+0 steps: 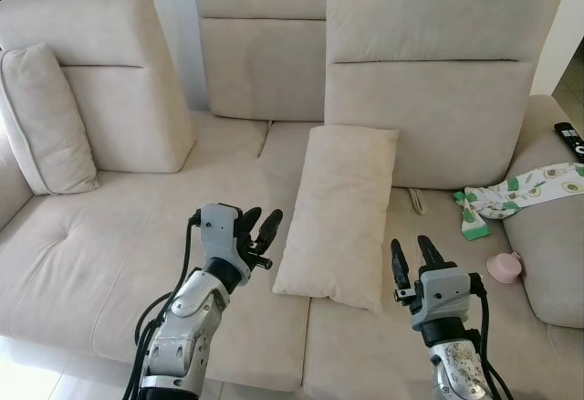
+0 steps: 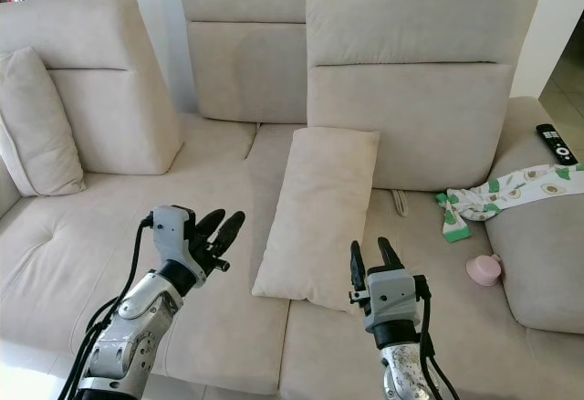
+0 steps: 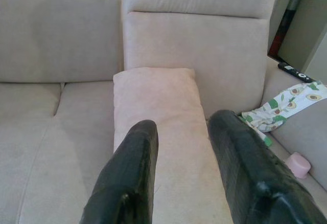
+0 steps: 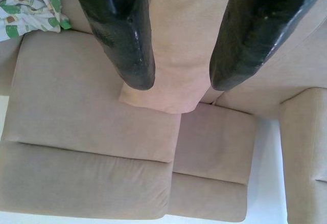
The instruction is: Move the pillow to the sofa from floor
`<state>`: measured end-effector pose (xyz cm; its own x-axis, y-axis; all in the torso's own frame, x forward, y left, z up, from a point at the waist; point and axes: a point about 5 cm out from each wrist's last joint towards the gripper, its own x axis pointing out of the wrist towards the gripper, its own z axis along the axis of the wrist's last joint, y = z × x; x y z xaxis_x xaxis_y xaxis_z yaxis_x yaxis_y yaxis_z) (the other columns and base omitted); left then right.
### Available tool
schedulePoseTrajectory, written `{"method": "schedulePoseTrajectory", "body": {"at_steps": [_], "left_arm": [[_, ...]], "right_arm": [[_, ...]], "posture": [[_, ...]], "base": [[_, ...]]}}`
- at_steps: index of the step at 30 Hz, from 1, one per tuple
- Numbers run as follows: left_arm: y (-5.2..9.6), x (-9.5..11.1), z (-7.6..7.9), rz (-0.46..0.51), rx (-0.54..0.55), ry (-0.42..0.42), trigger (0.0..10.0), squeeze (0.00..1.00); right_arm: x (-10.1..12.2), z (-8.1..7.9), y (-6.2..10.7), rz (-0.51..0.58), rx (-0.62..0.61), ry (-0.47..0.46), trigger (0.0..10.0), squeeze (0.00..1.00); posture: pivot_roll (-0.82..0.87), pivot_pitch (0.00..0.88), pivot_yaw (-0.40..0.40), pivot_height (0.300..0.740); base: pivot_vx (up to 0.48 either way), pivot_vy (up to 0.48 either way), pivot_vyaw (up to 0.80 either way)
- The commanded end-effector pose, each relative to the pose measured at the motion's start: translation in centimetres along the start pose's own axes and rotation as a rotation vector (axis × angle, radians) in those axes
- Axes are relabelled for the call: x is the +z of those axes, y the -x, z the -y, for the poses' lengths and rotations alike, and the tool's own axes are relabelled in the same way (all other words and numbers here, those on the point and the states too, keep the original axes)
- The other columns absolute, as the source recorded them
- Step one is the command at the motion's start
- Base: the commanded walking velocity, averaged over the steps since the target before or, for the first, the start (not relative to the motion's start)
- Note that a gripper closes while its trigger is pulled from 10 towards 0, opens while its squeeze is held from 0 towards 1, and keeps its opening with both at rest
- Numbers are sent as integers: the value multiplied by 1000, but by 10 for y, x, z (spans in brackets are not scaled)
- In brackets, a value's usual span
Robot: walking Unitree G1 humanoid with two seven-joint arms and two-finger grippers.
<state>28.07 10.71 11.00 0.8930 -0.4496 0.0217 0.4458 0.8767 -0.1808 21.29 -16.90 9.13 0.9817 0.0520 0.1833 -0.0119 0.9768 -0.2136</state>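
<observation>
The pillow (image 1: pixel 339 208) lies lengthwise on the sofa (image 1: pixel 109 226) seat, top end leaning against the backrest, bottom end near the seat's front edge, w/ neither gripper touching it. So the move itself looks done, and the step in hand is prob. just clearing the arms w/o disturbing it. The left gripper (image 1: pixel 258 232) hovers above the seat just beside the pillow's left edge, fingers (image 3: pixel 134 162) spread w/ a clear gap and holding nothing. The right gripper (image 1: pixel 415 261) sits near the pillow's lower right corner, fingers (image 4: pixel 125 35) also apart and empty. To do it well: keep both sets of fingers apart and pull the arms straight back toward the body rather than sweeping sideways, since a sideways swing of either arm could catch a pillow edge and drag it off the front of the seat. The lower end sits close to the front edge, so that's the main risk. Off to the right lie a patterned cloth (image 1: pixel 520 194), a small pink cup (image 1: pixel 503 267) and a remote (image 1: pixel 570 140) on the armrest, well apart from the pillow, so no need to go near them. A second pillow (image 1: pixel 46 121) leans at the far left, also out of the way.
</observation>
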Motion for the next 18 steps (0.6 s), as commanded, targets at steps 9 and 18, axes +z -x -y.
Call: {"method": "schedulePoseTrajectory", "body": {"at_steps": [9,18], "left_arm": [[1,1,-2,-8,-1,-9,10000,0],[2,0,-2,-11,-2,-9,10000,0]], "right_arm": [[-2,-2,1,-5,1,-9,10000,0],[-3,-1,1,-5,-1,-5,10000,0]], "posture": [[-74,0,91,740],[-74,0,90,740]], "base": [[0,0,0],[-189,0,0]]}}
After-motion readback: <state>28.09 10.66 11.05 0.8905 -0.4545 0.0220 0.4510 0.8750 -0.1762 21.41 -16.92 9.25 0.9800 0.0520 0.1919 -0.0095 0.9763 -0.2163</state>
